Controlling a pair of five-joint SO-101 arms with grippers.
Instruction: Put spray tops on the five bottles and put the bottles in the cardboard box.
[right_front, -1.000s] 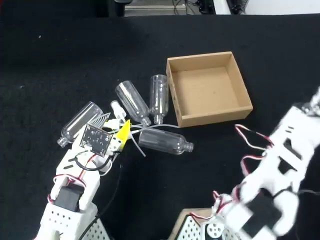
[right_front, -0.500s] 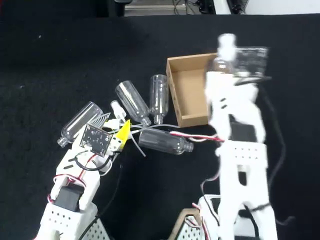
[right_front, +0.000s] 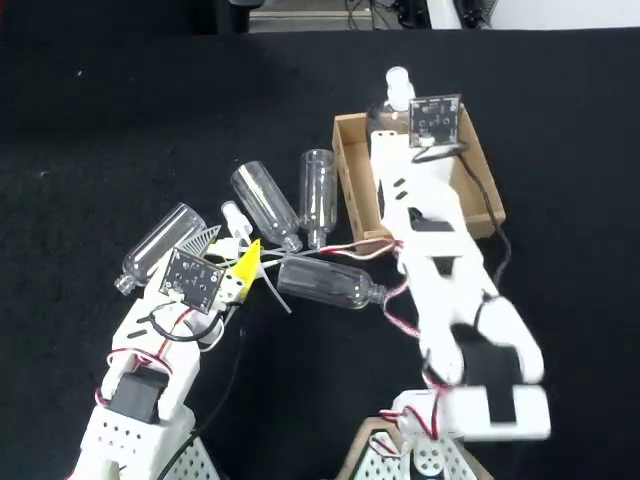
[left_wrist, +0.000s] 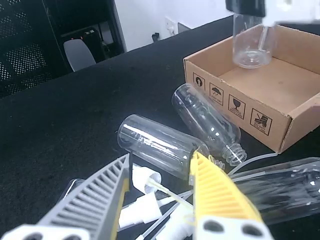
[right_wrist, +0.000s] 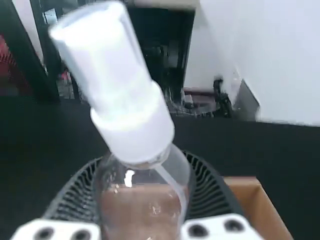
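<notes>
My right gripper (right_front: 393, 122) is shut on a clear bottle (right_wrist: 144, 205) fitted with a white spray top (right_wrist: 117, 97), holding it upright over the cardboard box (right_front: 345, 170). From the left wrist view this bottle (left_wrist: 248, 42) hangs above the box (left_wrist: 240, 107). Bare bottles lie on the black table: one (right_front: 265, 205) and another (right_front: 318, 195) left of the box, a third (right_front: 330, 282) in front. My left gripper (right_front: 233, 240) stands open over loose white spray tops (left_wrist: 147, 202), its grey and yellow fingers on either side of them.
A further bare bottle (right_front: 158, 245) lies left of my left gripper. White dip tubes (left_wrist: 250, 162) trail across the black cloth between the bottles. The right arm's body (right_front: 440, 270) stretches from the front edge to the box, over the bottle's neck end.
The right arm has swung from the front right up over the box, carrying the capped bottle. The left arm and the lying bottles have not moved.
</notes>
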